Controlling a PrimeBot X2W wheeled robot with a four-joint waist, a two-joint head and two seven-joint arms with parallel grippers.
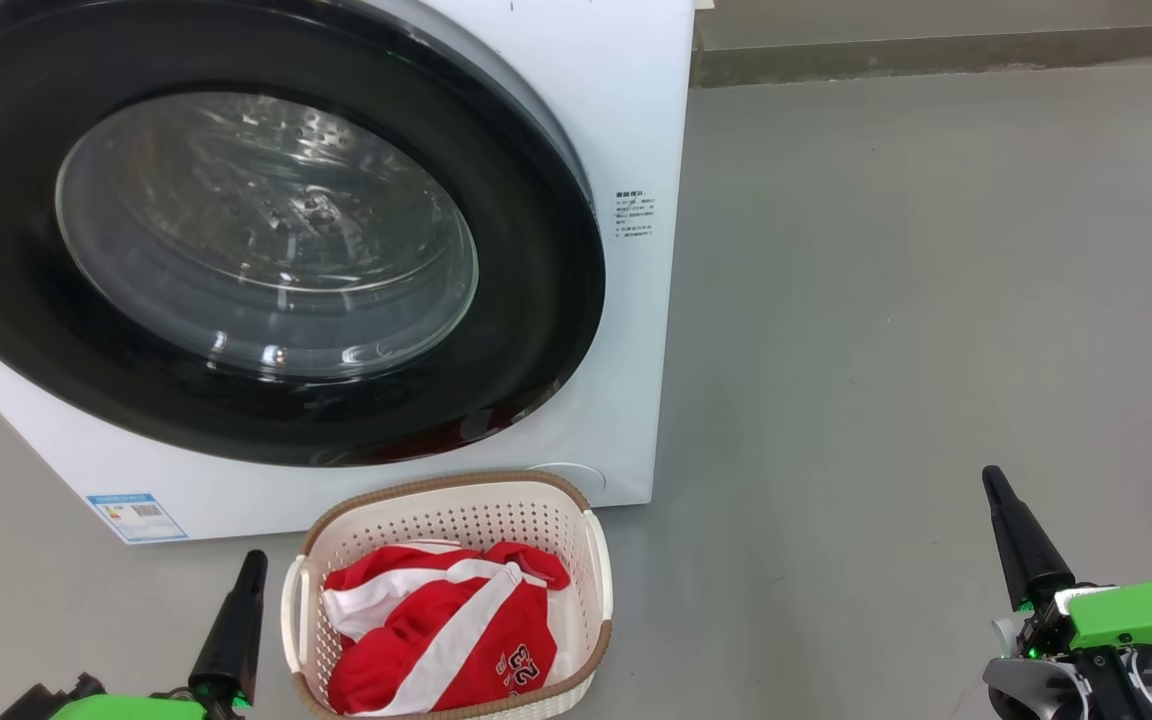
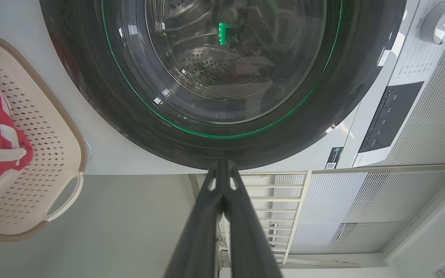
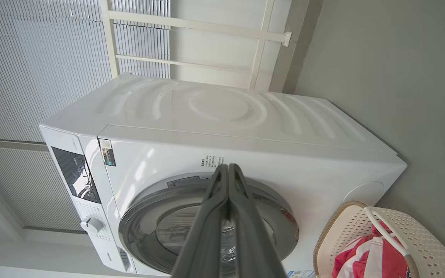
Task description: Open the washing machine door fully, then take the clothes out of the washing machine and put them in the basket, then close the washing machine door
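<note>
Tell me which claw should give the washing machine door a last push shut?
Left, probably. The left claw sits in front of the washing machine door, beside the basket. The right claw is off over the floor, past the washing machine edge. Both claws are shut.

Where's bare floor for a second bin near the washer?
Free: wide grey floor right of washing machine and basket, out to right gripper. Narrow strip between basket and left gripper. Crowded: basket of clothes close under the washing machine door.

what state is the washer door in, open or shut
Shut: the washing machine door sits flush against the washing machine front, no gap showing at its rim.
</note>
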